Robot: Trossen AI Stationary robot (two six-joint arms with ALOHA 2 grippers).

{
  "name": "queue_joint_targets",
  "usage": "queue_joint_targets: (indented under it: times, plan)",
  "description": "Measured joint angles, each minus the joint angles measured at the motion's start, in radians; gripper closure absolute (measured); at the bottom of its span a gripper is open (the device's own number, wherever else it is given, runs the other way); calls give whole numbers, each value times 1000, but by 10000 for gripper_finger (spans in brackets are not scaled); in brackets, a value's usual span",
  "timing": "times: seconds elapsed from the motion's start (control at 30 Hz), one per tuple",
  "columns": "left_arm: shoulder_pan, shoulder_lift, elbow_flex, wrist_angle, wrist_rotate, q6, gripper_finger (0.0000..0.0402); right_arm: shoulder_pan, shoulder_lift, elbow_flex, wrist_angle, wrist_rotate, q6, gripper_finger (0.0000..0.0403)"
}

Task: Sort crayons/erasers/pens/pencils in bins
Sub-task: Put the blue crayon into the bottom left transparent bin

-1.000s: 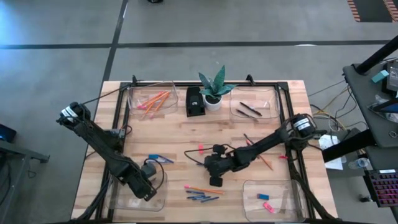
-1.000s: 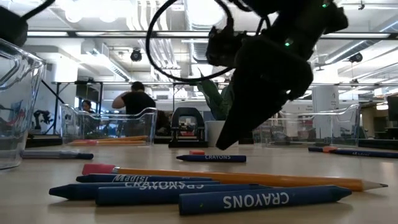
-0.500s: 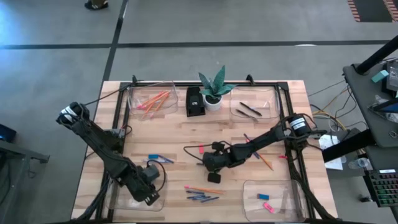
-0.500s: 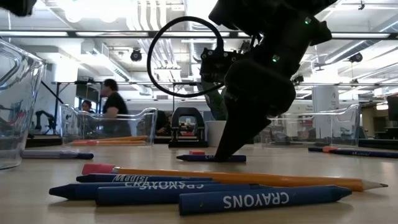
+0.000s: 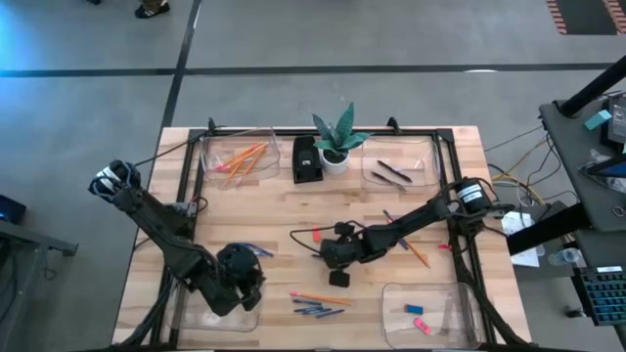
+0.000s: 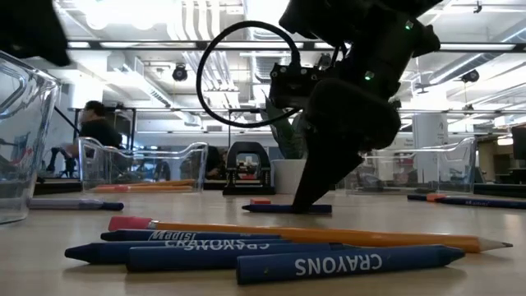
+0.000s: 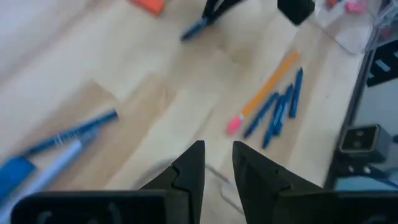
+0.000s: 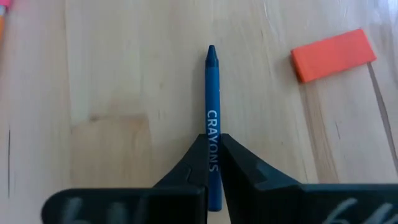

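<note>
High view. Table (image 5: 293,210) carried four bins: far left (image 5: 238,156) with pencils (image 5: 240,156), far right (image 5: 399,164) with two pens (image 5: 391,174), near right (image 5: 426,315) with a blue and a pink eraser (image 5: 419,317), near left (image 5: 210,301) partly under the left arm. Black box (image 5: 307,159) and plant (image 5: 335,142) stood between the far bins. Right gripper (image 5: 323,256) sat low at mid-table; a red eraser (image 5: 316,235) lay just beside it. Loose crayons (image 5: 321,310) and a pencil (image 5: 318,297) lay near the front edge, between the near bins. Left gripper (image 5: 245,284) hung at the near left bin's inner edge. Bare wood lay open between the arms and before the far bins.

Low view. Only here: right gripper (image 6: 311,202) reached the tabletop, fingers meeting on a lone crayon (image 6: 288,209) lying flat. Four crayons (image 6: 246,253) and one pencil (image 6: 312,234) filled the foreground; a person showed in the room behind.

Left wrist view. Left gripper (image 7: 216,163) had its fingers (image 7: 189,168) a narrow gap apart, holding nothing; crayons (image 7: 277,112) and a pencil (image 7: 264,93) lay beyond, well apart from it.

Right wrist view. Only here: fingers (image 8: 200,158) pinched tight on the crayon (image 8: 212,99) at its lettered end, tip pointing away; the red eraser (image 8: 334,55) lay near, not touching.
</note>
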Motion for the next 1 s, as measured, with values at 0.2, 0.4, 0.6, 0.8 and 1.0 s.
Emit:
queue_joint_targets:
  times: [0.2,0.4,0.6,0.8,1.0]
  plan:
    - [2,0,-16,47,-87,117,333,0,-56,-3,-15,-1,-32,389]
    - [14,0,-76,204,-165,299,333,0,-119,-3,-12,4,-65,390]
    - [56,0,-112,389,-210,537,333,-4,-219,-3,-3,57,-114,390]
    - [126,0,-138,533,-217,743,333,-5,-335,-2,12,140,-185,390]
    - [206,0,-138,639,-234,953,333,-5,-407,-2,64,142,-266,390]
